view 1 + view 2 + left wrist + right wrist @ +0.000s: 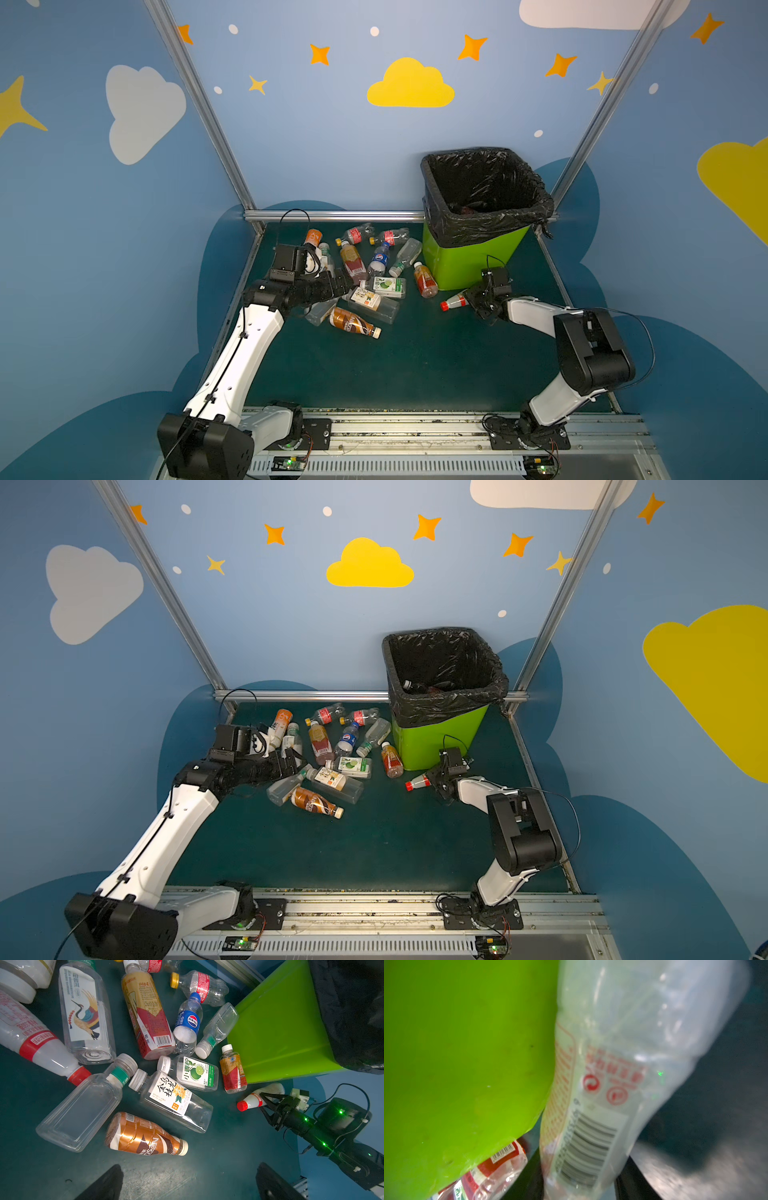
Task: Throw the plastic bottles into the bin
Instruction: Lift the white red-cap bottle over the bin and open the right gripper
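Note:
Several plastic bottles (365, 286) (332, 766) lie in a heap on the dark green floor, left of the bin (469, 262) (432, 742), which is lime green with a black bag. My right gripper (478, 297) (441, 777) (579, 1180) is closing on a milky bottle with a red cap (455, 301) (419, 782) (252, 1099) (602, 1084), low beside the bin's wall (456, 1064). My left gripper (344, 284) (293, 761) (187, 1186) hangs open over the left of the heap, empty, above a brown coffee bottle (143, 1136).
A dark bottle (409, 684) lies inside the bin. A red-labelled bottle (496, 1167) rests against the bin's foot. Aluminium rails (332, 216) and blue walls bound the floor. Bare floor (415, 365) stretches towards the arm bases.

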{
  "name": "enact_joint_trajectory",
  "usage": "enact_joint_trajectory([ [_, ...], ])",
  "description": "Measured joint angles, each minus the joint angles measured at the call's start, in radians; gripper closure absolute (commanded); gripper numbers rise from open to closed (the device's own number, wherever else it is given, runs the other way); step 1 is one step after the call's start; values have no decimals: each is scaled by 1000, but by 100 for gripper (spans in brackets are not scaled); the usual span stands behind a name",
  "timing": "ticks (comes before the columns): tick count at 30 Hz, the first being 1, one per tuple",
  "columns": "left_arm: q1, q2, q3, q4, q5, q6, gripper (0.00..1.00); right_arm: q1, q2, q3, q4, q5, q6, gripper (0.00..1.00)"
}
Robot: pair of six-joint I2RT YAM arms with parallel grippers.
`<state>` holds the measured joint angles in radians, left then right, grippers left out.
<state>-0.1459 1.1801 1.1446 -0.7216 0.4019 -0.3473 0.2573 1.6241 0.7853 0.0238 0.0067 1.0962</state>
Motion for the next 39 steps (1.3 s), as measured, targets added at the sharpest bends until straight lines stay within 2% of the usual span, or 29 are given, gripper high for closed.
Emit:
enact_joint_trajectory([
  [5,0,0,0,-1,9,0,0,-7,-154,-106,-63,6,-10,55],
  [8,0,0,0,-1,12,-1,0,-7,-299,-167,-127,15,-18,55],
  [15,0,0,0,0,13,-9,0,-7,-762,-188,-356,68,-89,56],
  [20,0,0,0,3,7,-25,0,3,-1035,-18,-491,114,-253,56],
  [25,0,3,2,21,0,-41,0,46,-1118,220,-381,123,-511,56],
  [28,0,8,11,28,-6,-51,0,60,-1069,310,-229,116,-645,54],
  [31,0,16,41,27,-15,-53,0,62,-895,444,-90,105,-752,51],
  [34,0,36,94,19,-19,-51,0,58,-527,821,-98,95,-842,43],
  [37,0,64,144,13,-18,-49,0,52,-114,1340,-238,93,-888,19],
  [39,0,73,160,6,-18,-46,0,52,50,1480,-335,104,-903,11],
])
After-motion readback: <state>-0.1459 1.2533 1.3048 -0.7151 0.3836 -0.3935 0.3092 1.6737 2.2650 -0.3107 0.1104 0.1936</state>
